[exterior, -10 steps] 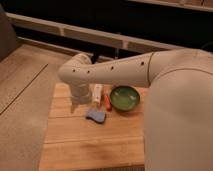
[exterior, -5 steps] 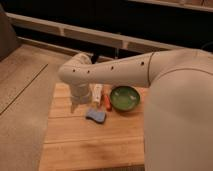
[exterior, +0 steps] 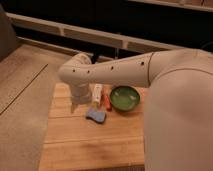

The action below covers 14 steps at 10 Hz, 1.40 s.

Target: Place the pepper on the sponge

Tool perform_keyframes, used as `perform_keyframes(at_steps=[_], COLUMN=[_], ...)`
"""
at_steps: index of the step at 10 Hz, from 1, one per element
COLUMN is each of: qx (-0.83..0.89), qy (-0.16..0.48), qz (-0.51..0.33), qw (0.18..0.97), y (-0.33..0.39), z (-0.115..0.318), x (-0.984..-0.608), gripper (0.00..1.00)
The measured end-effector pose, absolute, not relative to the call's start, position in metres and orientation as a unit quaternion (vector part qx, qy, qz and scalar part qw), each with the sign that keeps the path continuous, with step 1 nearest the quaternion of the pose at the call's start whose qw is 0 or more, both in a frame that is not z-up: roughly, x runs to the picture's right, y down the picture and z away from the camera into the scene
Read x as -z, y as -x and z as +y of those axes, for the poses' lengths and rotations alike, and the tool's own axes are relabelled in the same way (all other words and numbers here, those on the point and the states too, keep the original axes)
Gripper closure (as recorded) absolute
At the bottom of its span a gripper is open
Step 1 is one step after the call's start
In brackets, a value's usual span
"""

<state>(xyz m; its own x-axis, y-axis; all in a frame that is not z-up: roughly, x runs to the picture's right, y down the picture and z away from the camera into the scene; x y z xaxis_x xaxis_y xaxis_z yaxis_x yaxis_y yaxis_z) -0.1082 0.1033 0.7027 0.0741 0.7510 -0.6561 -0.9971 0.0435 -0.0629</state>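
Gripper [exterior: 74, 106]: hanging low over the wooden table [exterior: 70, 145], just left of the sponge [exterior: 95, 116]; partly open. Pepper [exterior: 106, 101]: lying off the sponge, just behind it, between white bottle [exterior: 96, 93] and green bowl [exterior: 124, 97]. Probably calling for coming down from above, closing across the narrow width, avoiding nudging the bottle.

We see dim, warm indoor light from above. The white arm [exterior: 120, 72] is lit on top and shaded underneath. The background beyond the wooden table [exterior: 85, 145] goes almost black. The gripper [exterior: 75, 106] hangs in shade near the table's left edge.
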Motion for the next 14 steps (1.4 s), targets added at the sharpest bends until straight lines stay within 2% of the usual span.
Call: perform_keyframes(at_steps=[4,9,14], qx=[-0.639,-0.651,-0.647], qy=[0.262,0.181,0.174], qz=[0.233,0.245,0.245], qw=[0.684,0.696,0.700], y=[0.107,0.009,0.001], z=[0.103,0.058,0.052], x=[-0.703,-0.714,-0.714], gripper=[0.35,0.35,0.35])
